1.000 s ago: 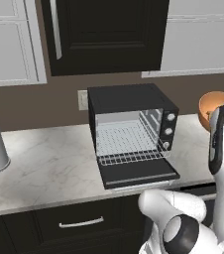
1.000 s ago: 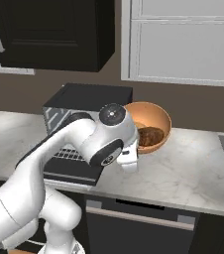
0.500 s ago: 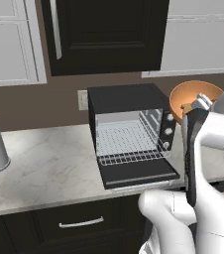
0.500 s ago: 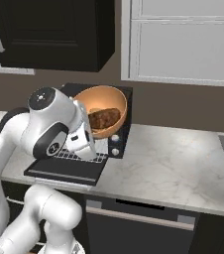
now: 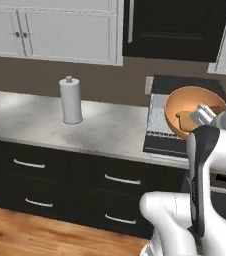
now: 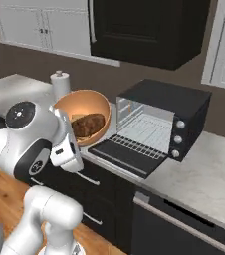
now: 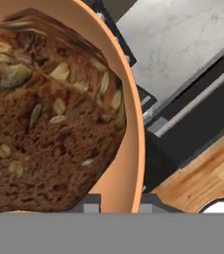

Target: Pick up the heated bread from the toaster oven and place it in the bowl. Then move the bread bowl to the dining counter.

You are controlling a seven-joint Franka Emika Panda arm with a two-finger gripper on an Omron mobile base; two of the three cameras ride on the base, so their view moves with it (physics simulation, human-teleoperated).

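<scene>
The orange-brown bowl (image 5: 207,102) (image 6: 95,101) (image 7: 134,149) hangs in the air, tilted, in front of the open black toaster oven (image 5: 171,83) (image 6: 171,117). Inside the bowl lies the heated bread (image 5: 185,120) (image 6: 88,124) (image 7: 49,124), a dark-brown seeded piece. My gripper (image 5: 203,113) (image 6: 62,117) (image 7: 116,207) is shut on the bowl's rim, one finger inside and one outside. The oven's door is down and its wire rack is bare. The dining counter is out of view.
A white paper-towel roll (image 5: 71,100) (image 6: 59,82) stands on the marble worktop (image 5: 35,117) left of the oven. Dark drawers (image 5: 35,175) run below the worktop, above a wooden floor (image 5: 25,235). White and black wall cabinets hang above.
The bowl with the bread has risen off the worktop right of the oven and swung leftwards across the oven's front. The base has backed away and turned, so the whole scene has shifted.
</scene>
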